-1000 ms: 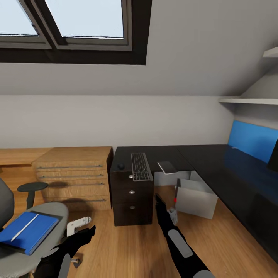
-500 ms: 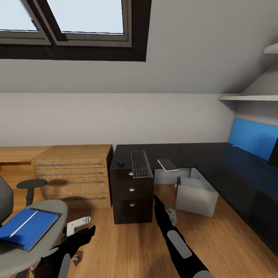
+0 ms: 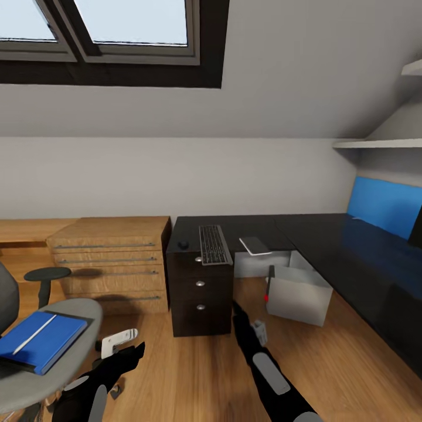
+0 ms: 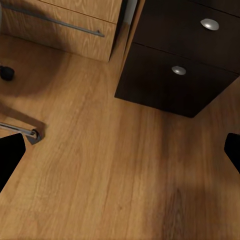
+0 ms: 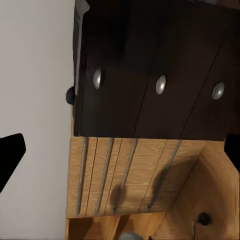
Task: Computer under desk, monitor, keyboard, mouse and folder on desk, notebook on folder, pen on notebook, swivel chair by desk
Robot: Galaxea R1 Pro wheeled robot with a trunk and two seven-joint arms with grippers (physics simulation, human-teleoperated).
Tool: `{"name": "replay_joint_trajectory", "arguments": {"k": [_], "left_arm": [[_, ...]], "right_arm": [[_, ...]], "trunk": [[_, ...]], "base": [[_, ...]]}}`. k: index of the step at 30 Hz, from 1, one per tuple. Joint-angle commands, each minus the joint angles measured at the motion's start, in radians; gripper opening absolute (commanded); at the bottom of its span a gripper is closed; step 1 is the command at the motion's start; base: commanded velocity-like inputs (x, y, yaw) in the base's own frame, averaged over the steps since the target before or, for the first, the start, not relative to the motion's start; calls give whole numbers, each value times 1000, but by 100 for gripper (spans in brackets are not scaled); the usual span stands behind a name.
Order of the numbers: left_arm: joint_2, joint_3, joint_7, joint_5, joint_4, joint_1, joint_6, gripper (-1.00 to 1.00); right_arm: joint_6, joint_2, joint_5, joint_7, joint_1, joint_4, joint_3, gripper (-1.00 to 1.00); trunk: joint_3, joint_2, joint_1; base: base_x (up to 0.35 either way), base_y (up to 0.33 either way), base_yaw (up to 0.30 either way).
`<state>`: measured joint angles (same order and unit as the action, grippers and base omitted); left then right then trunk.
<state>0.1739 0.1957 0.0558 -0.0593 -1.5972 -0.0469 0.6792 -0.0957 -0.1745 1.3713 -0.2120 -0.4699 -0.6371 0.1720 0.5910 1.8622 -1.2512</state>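
The blue folder lies on the swivel chair seat, just outboard of the empty, spread left gripper, well apart from the likewise unclenched right gripper.

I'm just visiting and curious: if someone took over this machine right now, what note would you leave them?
Left tool and right tool: both open, empty, well above the floor.
Keyboard, mouse and notebook already lie on the desk, keyboard between the other two. Computer sits on the floor under the desk. A dark edge at the far right may be the monitor; hard to tell.
Folder lies on the chair seat, pen on top of it.
Left: move folder to the desk by the mouse, stack notebook then pen on it, roll the chair to the desk.
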Motion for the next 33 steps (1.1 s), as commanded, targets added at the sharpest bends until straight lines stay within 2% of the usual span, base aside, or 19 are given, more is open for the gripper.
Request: {"name": "replay_joint_trajectory", "arguments": {"k": [1, 3, 14, 23, 33], "left_arm": [[1, 1, 6, -7, -1, -1, 5, 100], [1, 1, 6, -7, -1, -1, 5, 100], [-3, 2, -1, -6, 7, -1, 6, 100], [-4, 2, -2, -5, 12, -1, 7, 100], [-4, 1, -2, -5, 13, -1, 8, 100]], "right_arm": [[-6, 0, 10, -5, -1, 12, 8, 100], [-5, 0, 10, -4, -1, 23, 12, 100], [-4, 0, 10, -9, -1, 26, 20, 100], [-8, 0, 9, -106, -1, 21, 57, 100], [-9, 0, 1, -131, -1, 20, 78, 100]], "trunk": [[4, 8, -4], [11, 22, -12], [11, 22, -12], [11, 22, -12], [11, 22, -12]], "base": [[0, 0, 0], [0, 0, 0], [42, 0, 0], [172, 0, 0], [160, 0, 0]]}}
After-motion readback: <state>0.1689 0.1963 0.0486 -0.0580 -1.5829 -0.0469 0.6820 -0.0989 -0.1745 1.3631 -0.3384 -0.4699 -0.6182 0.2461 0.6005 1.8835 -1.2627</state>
